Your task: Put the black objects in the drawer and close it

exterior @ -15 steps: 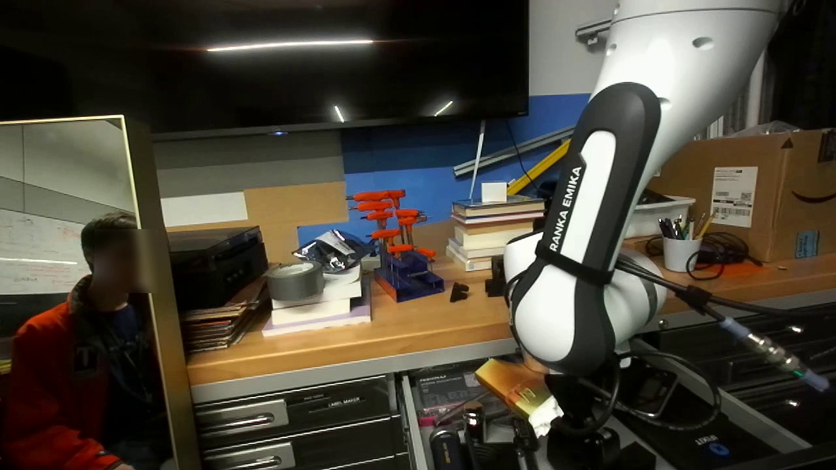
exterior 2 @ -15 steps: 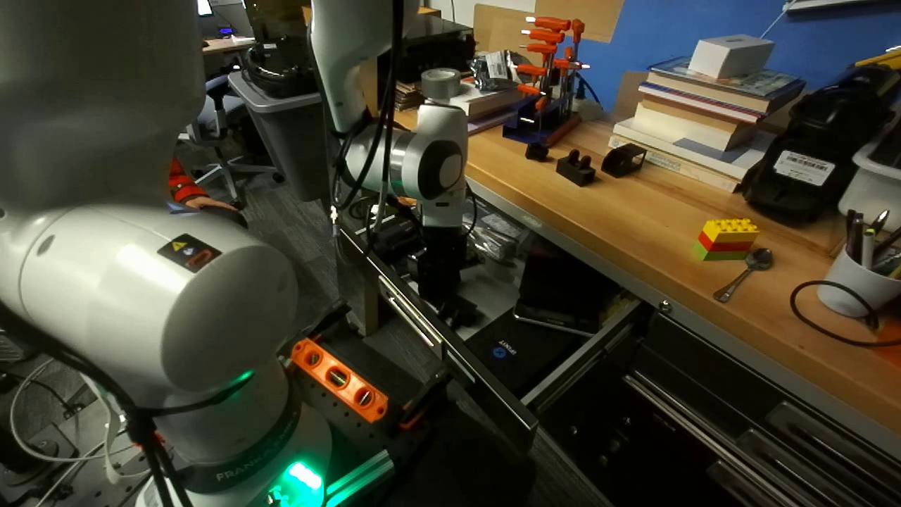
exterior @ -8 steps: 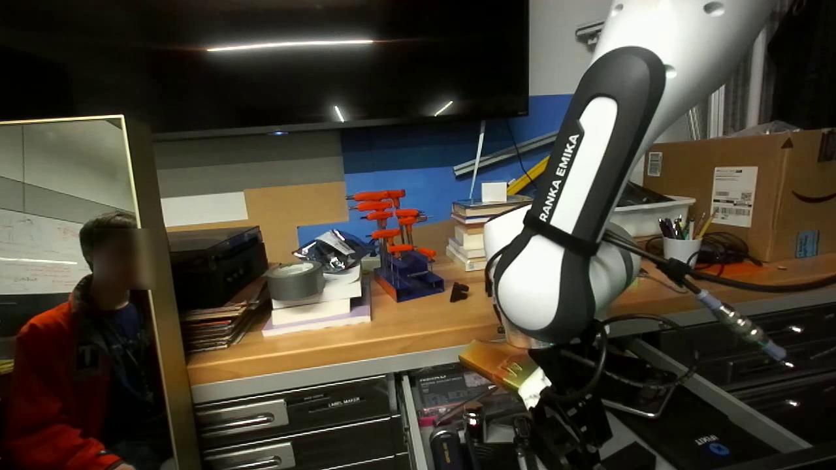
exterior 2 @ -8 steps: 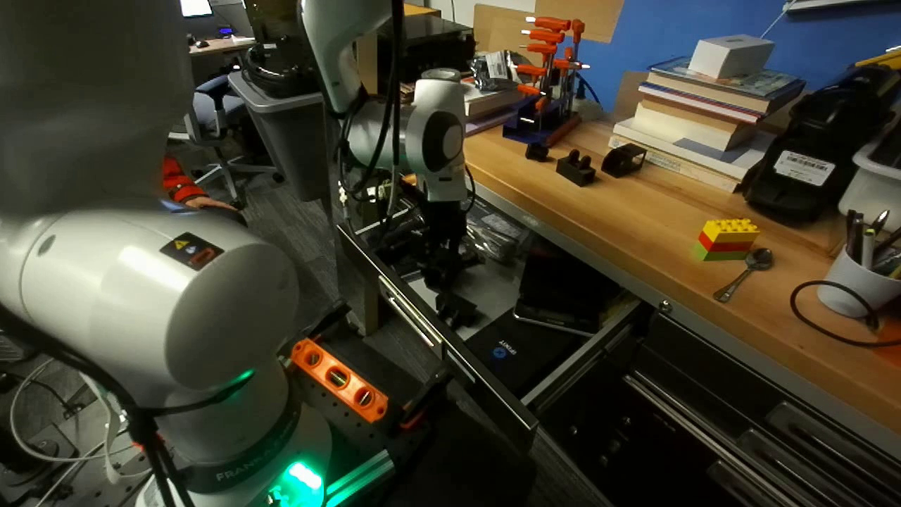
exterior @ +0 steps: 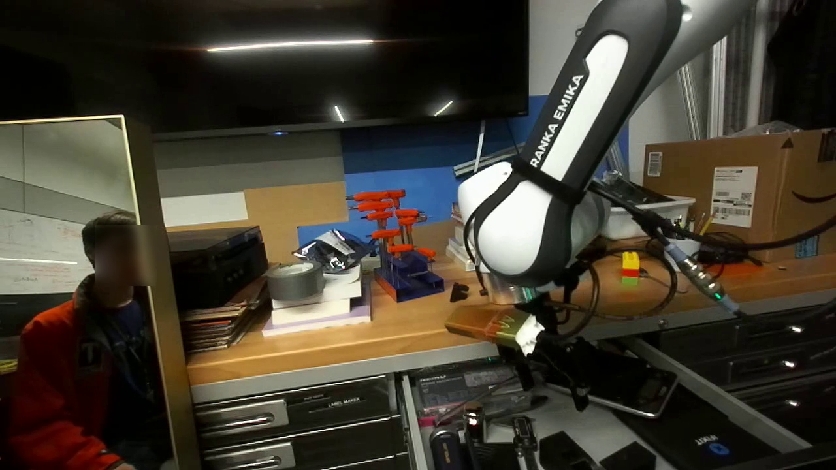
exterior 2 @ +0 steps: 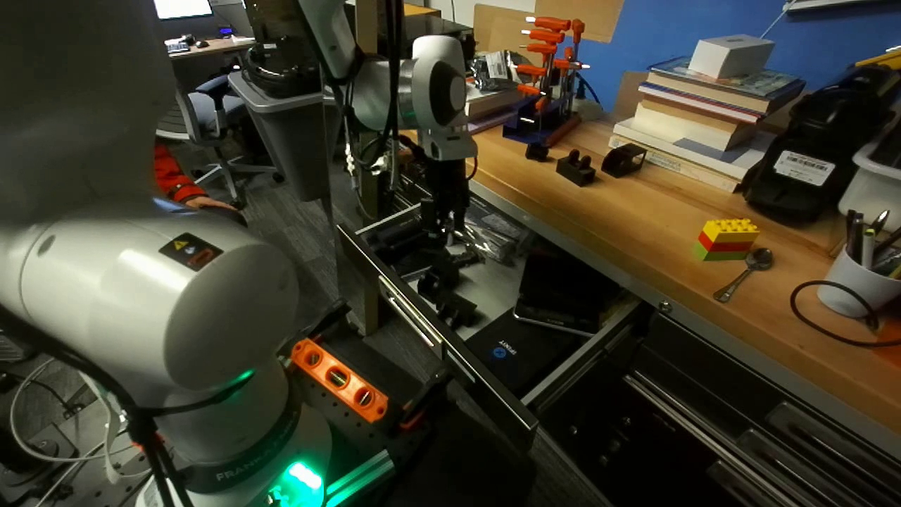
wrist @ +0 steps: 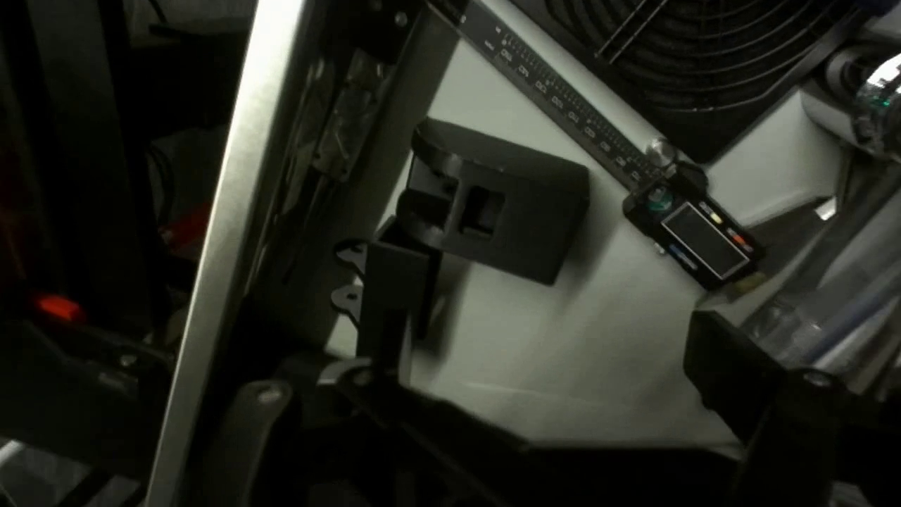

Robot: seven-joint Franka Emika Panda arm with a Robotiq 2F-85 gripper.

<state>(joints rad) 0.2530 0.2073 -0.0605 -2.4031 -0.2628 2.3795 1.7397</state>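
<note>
- Gripper [exterior: 552, 390] held above the pulled-out drawer [exterior 2: 412, 318]; fingers spread wide, nothing gripped.
- Black block [wrist: 538, 215] with square hole and black bracket [wrist: 394, 285] seen inside drawer, apparently touching; lighting dim.
- Digital caliper [wrist: 637, 179] seen near the block.
- Three small black pieces [exterior 2: 576, 171] seen on the wooden workbench [exterior 2: 633, 218].

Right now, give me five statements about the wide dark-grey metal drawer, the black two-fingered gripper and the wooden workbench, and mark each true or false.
1. The wide dark-grey metal drawer stands open. True.
2. Two matte-black blocky objects lie inside the drawer. True.
3. Every small black object is inside the drawer. False: three small black objects sit on the wooden workbench.
4. The black two-fingered gripper has its jaws apart. True.
5. The gripper holds one of the blocky objects. False: it holds nothing.
</note>
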